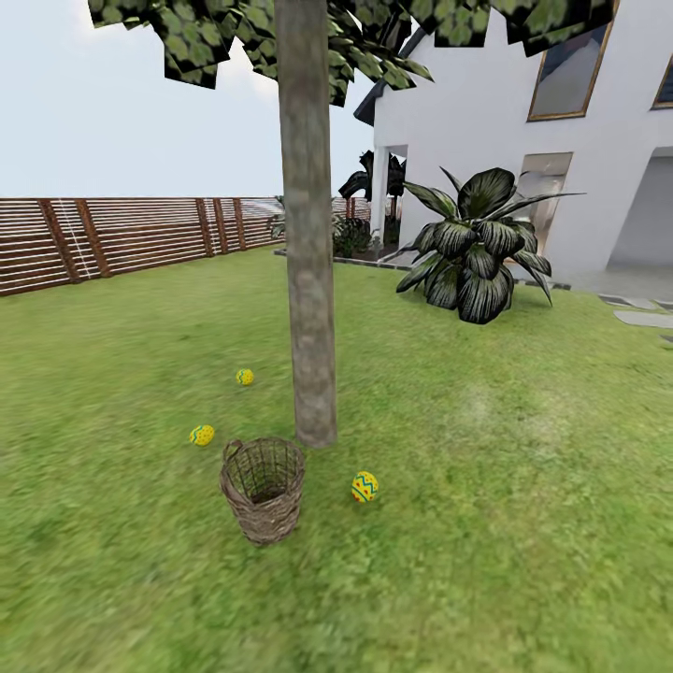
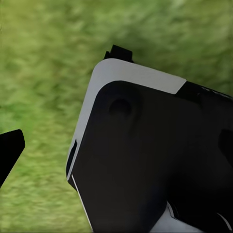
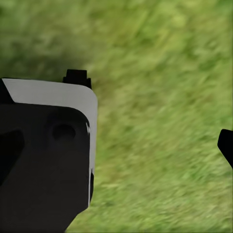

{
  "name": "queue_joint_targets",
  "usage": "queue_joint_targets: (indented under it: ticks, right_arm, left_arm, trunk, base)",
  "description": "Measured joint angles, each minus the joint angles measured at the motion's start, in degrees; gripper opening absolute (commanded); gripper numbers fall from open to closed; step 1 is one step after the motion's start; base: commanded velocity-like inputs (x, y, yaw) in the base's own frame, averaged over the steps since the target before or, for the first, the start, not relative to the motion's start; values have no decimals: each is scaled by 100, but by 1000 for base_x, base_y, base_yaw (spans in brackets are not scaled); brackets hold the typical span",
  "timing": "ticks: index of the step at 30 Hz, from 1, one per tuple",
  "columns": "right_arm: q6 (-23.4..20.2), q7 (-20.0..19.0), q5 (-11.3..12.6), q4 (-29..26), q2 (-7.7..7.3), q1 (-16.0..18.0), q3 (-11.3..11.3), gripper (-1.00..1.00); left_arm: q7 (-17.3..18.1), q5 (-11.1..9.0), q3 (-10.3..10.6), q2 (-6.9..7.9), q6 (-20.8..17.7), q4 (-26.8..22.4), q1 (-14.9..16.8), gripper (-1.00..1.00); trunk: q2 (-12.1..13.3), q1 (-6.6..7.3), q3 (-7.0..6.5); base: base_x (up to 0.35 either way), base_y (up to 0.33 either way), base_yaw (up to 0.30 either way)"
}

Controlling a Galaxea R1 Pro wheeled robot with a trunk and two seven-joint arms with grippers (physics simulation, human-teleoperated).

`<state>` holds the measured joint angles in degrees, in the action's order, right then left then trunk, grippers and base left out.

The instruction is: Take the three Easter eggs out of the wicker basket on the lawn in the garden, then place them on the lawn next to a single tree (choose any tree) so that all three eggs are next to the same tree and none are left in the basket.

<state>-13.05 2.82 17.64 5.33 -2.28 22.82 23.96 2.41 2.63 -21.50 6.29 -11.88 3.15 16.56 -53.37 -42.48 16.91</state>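
Three Easter eggs are lying on the lawn (image 1: 523, 523) around the tree (image 1: 308, 280): one (image 1: 365, 486) just right of the wicker basket (image 1: 263, 489), one (image 1: 202, 435) to its left, one (image 1: 245, 377) farther off, left of the trunk. I am reading the upright basket, standing just in front of the trunk, as emptied, so the eggs look set down on purpose near this single tree and the job seems done. Both wrist cameras are looking down at grass past dark robot casing, and both grippers look open and empty.
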Motion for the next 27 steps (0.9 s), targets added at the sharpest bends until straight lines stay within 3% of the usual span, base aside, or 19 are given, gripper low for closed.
queue_joint_targets:
  ticks: [13,27]
  right_arm:
    - [33,27,27,0,-55,-2,-1,100]
    - [47,47,41,8,-87,-11,-4,100]
  left_arm:
    - [-18,-1,-1,-4,4,-1,-1,100]
    - [-13,3,0,-45,1,8,-2,100]
  trunk:
    - [522,286,-238]
    - [1084,594,-612]
  base:
    - [0,0,0]
    - [0,0,0]
